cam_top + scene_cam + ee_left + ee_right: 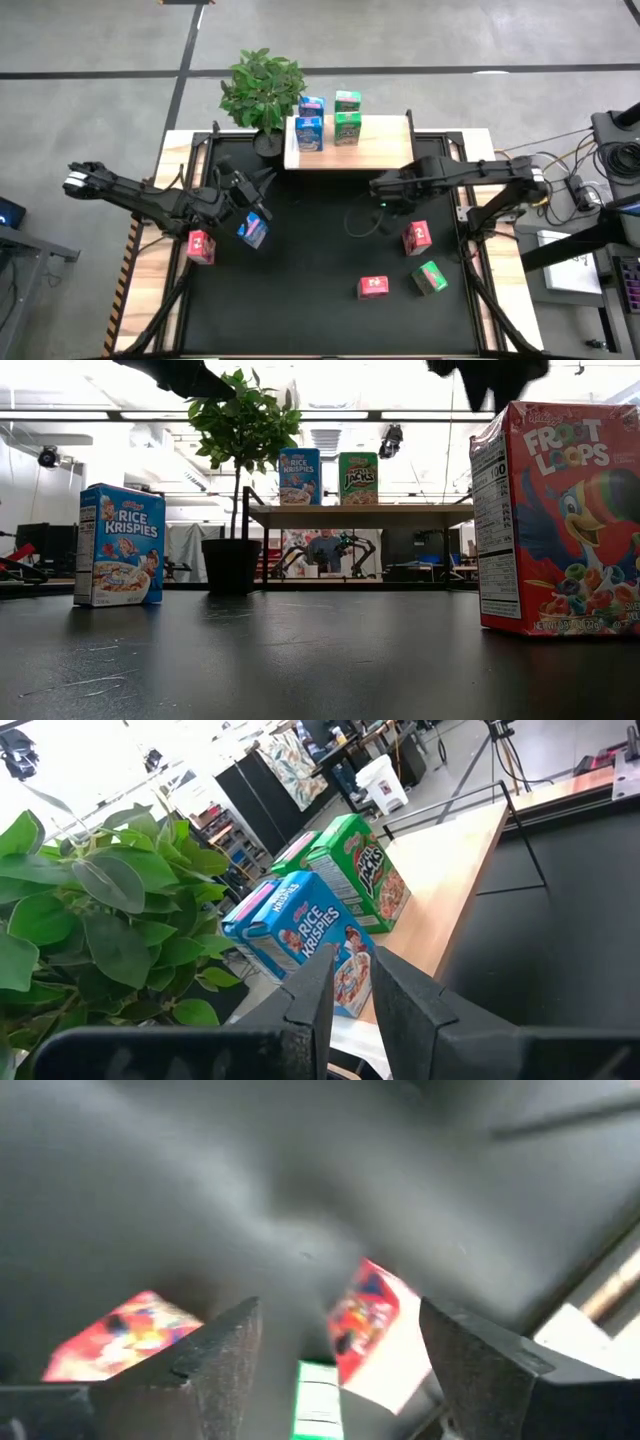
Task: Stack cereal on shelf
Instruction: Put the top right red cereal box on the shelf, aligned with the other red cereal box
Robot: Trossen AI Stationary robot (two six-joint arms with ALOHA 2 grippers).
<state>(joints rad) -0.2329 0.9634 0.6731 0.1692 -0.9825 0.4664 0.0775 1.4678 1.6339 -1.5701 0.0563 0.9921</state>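
The wooden shelf (380, 147) stands at the table's far edge. On it stand two blue cereal boxes (308, 132) and two green ones (347, 127), also seen in the left wrist view (320, 935). On the black table stand a blue box (253, 231), three red boxes (200, 245) (417, 237) (373, 287) and a green box (430, 277). My left gripper (262, 180) hovers above the blue table box, pointing at the shelf; its fingers (310, 1000) are a narrow gap apart and empty. My right gripper (376, 186) hovers in front of the shelf, wide open (340, 1320) and empty.
A leafy potted plant (262, 90) stands at the shelf's left end, close to my left gripper. In the low view a Rice Krispies box (120, 545) stands at the left and a Froot Loops box (560, 520) close at the right. Bare shelf top lies right of the green boxes.
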